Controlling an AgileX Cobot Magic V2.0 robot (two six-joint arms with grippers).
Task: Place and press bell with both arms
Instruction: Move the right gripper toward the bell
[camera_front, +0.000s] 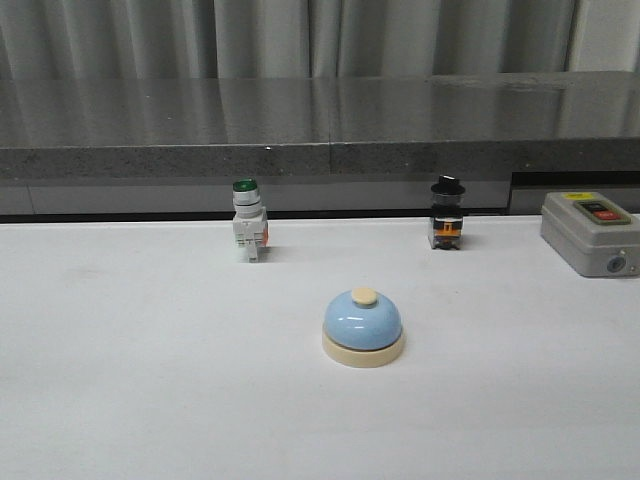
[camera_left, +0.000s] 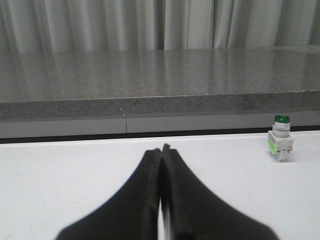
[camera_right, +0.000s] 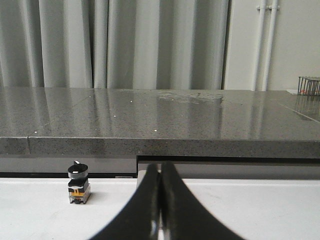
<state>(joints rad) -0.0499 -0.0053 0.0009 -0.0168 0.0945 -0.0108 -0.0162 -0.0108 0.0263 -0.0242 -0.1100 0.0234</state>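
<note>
The light-blue dome bell (camera_front: 362, 325) with its cream base and cream button stands alone on the white table (camera_front: 150, 380), near the middle. Neither arm shows in the front view. In the left wrist view my left gripper (camera_left: 161, 148) is shut and empty, well above the table; the bell is out of that view. In the right wrist view my right gripper (camera_right: 160, 165) is shut and empty, also well above the table, and the bell is out of that view too.
A green-capped white pushbutton switch (camera_front: 248, 222) stands at the back left, also in the left wrist view (camera_left: 280, 139). A black selector switch (camera_front: 447, 214) stands at the back right, also in the right wrist view (camera_right: 78, 183). A grey box with a red button (camera_front: 592, 232) sits far right. A grey stone ledge (camera_front: 320, 130) runs behind.
</note>
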